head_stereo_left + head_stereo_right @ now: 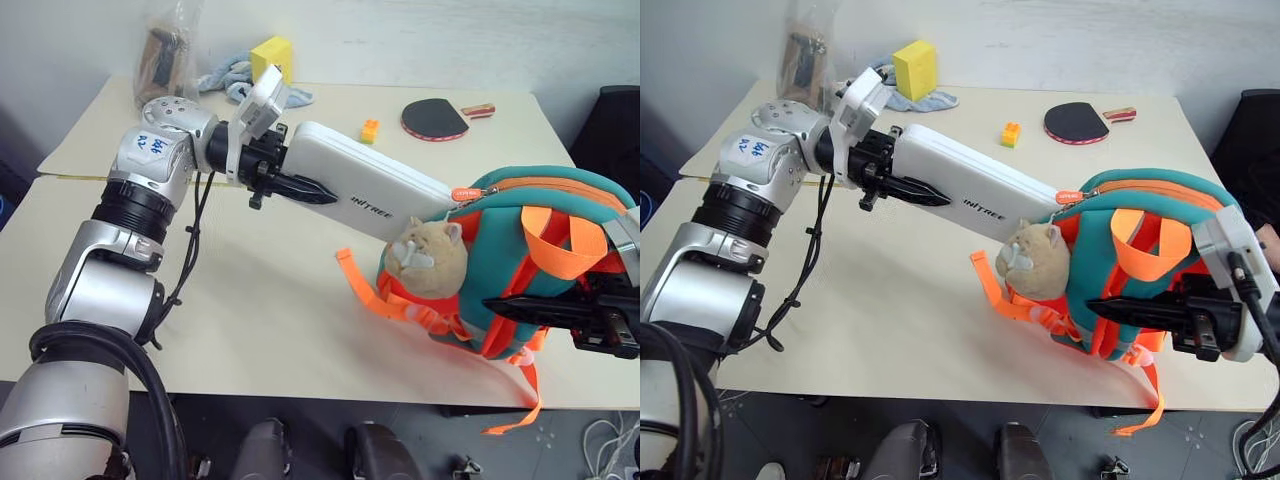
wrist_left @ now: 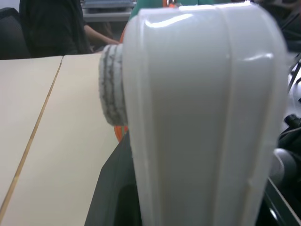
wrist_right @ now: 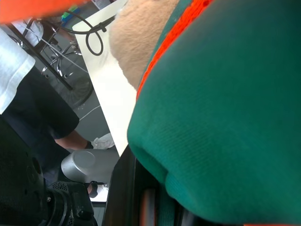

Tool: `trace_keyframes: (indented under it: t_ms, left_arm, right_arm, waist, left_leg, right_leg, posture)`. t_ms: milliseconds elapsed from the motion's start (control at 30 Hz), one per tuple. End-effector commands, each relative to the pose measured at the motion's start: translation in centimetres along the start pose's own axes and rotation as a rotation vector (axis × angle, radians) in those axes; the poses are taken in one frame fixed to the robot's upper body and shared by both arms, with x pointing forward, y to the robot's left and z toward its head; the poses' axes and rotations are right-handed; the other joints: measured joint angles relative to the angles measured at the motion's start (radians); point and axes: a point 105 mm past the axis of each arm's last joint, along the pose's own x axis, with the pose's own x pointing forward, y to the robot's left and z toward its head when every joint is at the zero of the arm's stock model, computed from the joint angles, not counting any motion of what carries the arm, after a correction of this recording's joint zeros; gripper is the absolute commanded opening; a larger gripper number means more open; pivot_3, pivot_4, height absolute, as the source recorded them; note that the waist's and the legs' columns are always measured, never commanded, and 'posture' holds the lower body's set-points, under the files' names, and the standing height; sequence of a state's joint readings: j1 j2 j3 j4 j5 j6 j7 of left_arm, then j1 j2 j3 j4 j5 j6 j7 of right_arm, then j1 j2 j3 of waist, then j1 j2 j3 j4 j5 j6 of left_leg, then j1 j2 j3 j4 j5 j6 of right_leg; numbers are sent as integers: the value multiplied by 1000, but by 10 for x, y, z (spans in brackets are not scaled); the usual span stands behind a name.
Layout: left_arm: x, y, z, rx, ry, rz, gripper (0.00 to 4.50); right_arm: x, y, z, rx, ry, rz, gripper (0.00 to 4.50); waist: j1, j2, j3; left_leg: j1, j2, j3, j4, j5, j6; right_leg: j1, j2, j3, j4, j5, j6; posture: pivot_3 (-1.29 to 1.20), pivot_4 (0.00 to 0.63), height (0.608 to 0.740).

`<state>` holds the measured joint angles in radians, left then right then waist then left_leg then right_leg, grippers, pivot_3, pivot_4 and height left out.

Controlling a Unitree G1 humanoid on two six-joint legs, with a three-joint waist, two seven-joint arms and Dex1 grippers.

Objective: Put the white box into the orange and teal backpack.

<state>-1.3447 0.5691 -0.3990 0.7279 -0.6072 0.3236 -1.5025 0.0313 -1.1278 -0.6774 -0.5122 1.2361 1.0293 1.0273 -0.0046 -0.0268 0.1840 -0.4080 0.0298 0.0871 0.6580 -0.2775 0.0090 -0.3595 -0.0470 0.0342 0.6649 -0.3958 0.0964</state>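
Beige tabletop (image 1: pixel 280 300) runs under both of my arms, with a pale wall behind it along the upper edge of the frame.

My left gripper (image 1: pixel 300 188), left of centre in the head views, is clamped on the near end of the white box (image 1: pixel 370 190), 1 black finger lying along its side. Its jaws stand part-way apart, as wide as the case. My right gripper (image 1: pixel 1140 312), at the lower right, is closed hard on the front fabric and straps of the orange and teal backpack (image 1: pixel 540 260), propping it upright on the table's right edge. A tan plush cat (image 1: pixel 430 258) hangs on the bag's face, just below the box's far end.

The box's long axis runs from the upper left down toward the right, its far end at the bag's zipped mouth beside the orange zipper pull (image 1: pixel 462 193). I cannot tell how far inside it has gone. Its lettered face is turned up toward the camera.

To do this step well, I judge I should push along that long axis, not across it, and keep the right grip firm so the bag does not slide away. The cat and loose straps could snag the leading corner, so I should aim above them.
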Motion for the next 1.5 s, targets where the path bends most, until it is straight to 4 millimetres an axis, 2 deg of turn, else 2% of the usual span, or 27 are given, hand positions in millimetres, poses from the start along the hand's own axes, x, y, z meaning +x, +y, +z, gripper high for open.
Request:
trace_keyframes:
  t_ms: [33, 133, 200, 333, 467, 533, 667, 867, 1067, 1167, 1233, 1300, 1400, 1500]
  left_arm:
    - [2, -13, 48, 69, -174, -152, 1262]
    - [-5, -12, 55, 25, -233, -140, 1262]
    - [-9, -13, 50, -2, -224, -136, 1262]
    - [-5, -18, 22, -8, -104, -138, 1262]
    - [5, -20, -19, 37, 83, -152, 1262]
    - [10, -17, -27, 67, 127, -157, 1262]
    - [21, -13, -26, 118, 133, -175, 1262]
    - [55, -5, -3, 111, -50, -178, 1262]
    - [102, -10, -17, 55, -116, -147, 1262]
    - [133, -7, -29, 49, -104, -59, 1262]
    - [145, -5, -37, 46, -88, -7, 1262]
    - [152, -1, -41, 7, -102, 44, 2012]
    - [152, -1, -41, -40, -134, 67, 2944]
    - [129, -2, -45, -30, -121, 73, 3736]
  right_arm:
    - [2, 4, 6, -43, -8, 8, 40]
    - [2, 5, 5, -43, -10, 8, 40]
    - [1, 5, 5, -38, -15, 1, 40]
    - [0, 6, 3, -34, -16, -7, 40]
    - [-1, 6, 3, -39, -15, -14, 40]
    - [-1, 6, 2, -41, -13, -15, 40]
    - [-1, 7, 1, -43, -11, -18, 40]
    - [1, 7, -2, -46, -23, -24, 40]
    - [7, 8, -4, -49, -48, -29, 40]
    - [10, 10, -6, -43, -62, -26, 40]
    - [12, 11, -7, -40, -66, -25, 40]
    - [14, 12, -9, -37, -70, -23, 0]
    - [16, 12, -10, -31, -79, -25, 0]
    - [17, 11, -12, -25, -83, -31, 0]
  waist:
    - [1, 0, 0]
    - [-2, 0, 0]
    - [-8, 0, 0]
    - [-16, 0, 0]
    - [-21, 0, 0]
    - [-18, 0, 0]
    - [-16, 0, 0]
    - [-13, 0, 0]
    - [-13, 0, 0]
    - [-7, 0, 0]
    - [0, 0, 0]
    - [3, 0, 0]
    - [1, 0, 0]
    - [-1, 0, 0]
  left_leg:
    - [-1, 0, 0, 1, 0, 0]
    - [-2, 0, 0, 1, -1, 1]
    - [-2, 0, 0, 1, -1, 1]
    - [-1, 0, 0, 1, -1, 1]
    - [0, 0, -1, 1, -1, 1]
    - [-1, 0, -1, 3, -1, 1]
    - [-1, 0, -1, 3, -1, 2]
    - [-1, -1, -1, 4, -1, 2]
    - [-1, 0, -1, 3, -2, 2]
    - [-1, 0, -1, 4, -2, 2]
    - [-1, 0, -1, 5, -2, 2]
    - [-1, 0, -1, 5, -2, 2]
    - [0, 0, -1, 5, -2, 2]
    - [1, 0, -1, 5, -1, 1]
  right_leg:
    - [0, 0, 0, 0, 0, 0]
    - [-1, 0, -1, 0, 0, 0]
    - [-1, 0, 0, 0, 0, 0]
    - [-1, 0, 0, 0, 0, 0]
    - [1, 0, 0, 0, 0, 0]
    - [1, 0, 0, 0, 0, 0]
    - [2, 0, 0, 0, 0, 0]
    - [1, 0, -1, 0, 0, 0]
    - [1, 1, 0, 0, 0, 0]
    - [1, 1, 0, 1, 0, 0]
    - [1, 0, 0, 1, 0, 0]
    - [2, 0, 0, 1, 0, 1]
    - [2, 1, 0, 3, 0, 1]
    - [2, 1, 1, 4, 0, 1]
  posture:
    - [0, 150, 740]
    - [0, 150, 740]
    - [0, 150, 740]
    - [0, 150, 740]
    - [0, 150, 740]
    - [0, 150, 740]
    - [0, 150, 740]
    - [0, 150, 740]
    - [0, 150, 740]
    - [0, 150, 740]
    - [0, 150, 740]
    - [0, 150, 740]
    - [0, 150, 740]
    - [0, 150, 740]
